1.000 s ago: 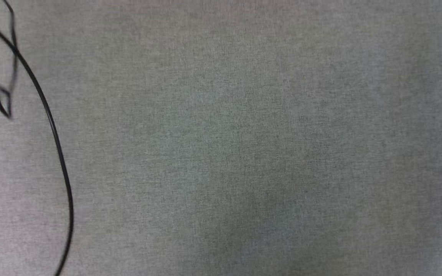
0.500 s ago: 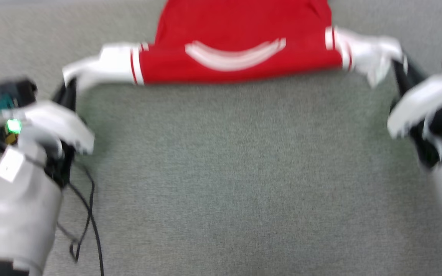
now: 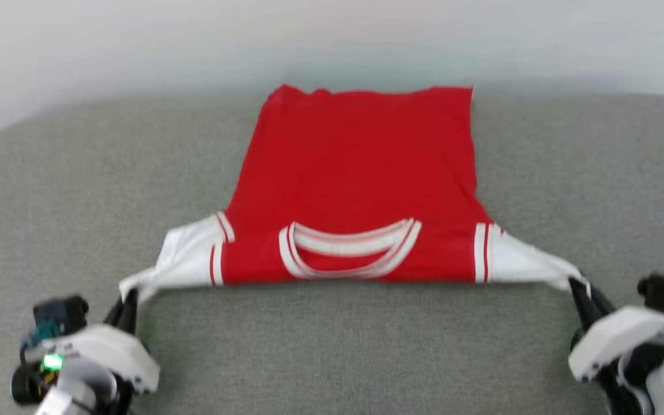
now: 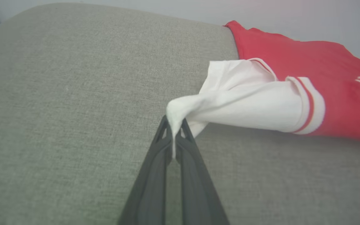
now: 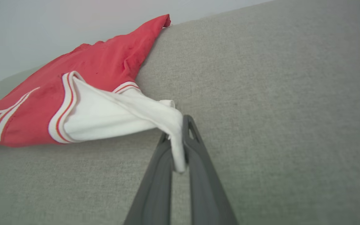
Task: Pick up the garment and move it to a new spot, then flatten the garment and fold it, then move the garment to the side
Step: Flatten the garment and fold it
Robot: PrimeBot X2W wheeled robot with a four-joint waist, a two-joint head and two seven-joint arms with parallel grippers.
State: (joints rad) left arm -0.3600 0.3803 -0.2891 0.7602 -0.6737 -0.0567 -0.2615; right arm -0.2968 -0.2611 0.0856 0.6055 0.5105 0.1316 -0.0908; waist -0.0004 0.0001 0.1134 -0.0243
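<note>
As the dark two-fingered left gripper (image 3: pixel 126 301) pinches the tip of one white sleeve, pulled taut just above the grey woven fabric surface (image 3: pixel 332 351), the red jersey-style T-shirt with white short sleeves (image 3: pixel 355 173) lies spread mid-surface, striped neck trim nearest the robot, hem at the far edge. Over on the right, the matching dark right gripper (image 3: pixel 578 288) is clamped on the other sleeve tip.
</note>
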